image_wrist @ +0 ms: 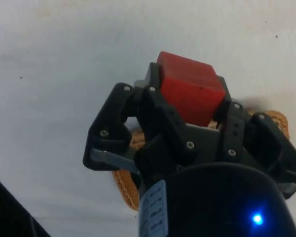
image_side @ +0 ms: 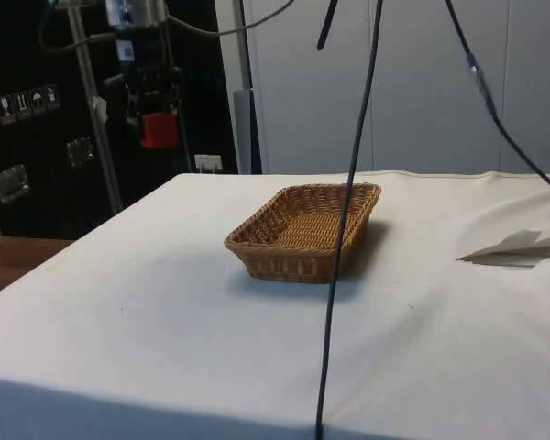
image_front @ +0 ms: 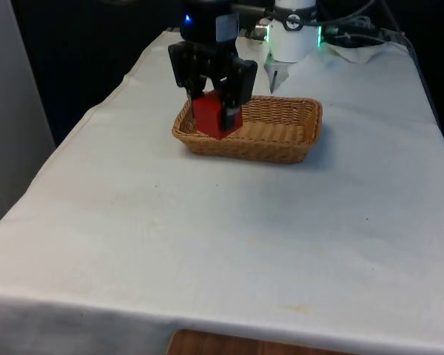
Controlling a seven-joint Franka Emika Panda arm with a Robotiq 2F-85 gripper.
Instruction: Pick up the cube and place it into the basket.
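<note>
Gripper (image_front: 216,103) clamps the red cube (image_front: 209,116), held high above the table, short of the wicker basket (image_front: 281,137). Judgement: carry it over the basket's middle, lower inside the rim, then release; dropping from height risks a bounce-out.

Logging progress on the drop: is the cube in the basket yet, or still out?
Out. The gripper holds the red cube high above the table, clear of the empty basket.
</note>
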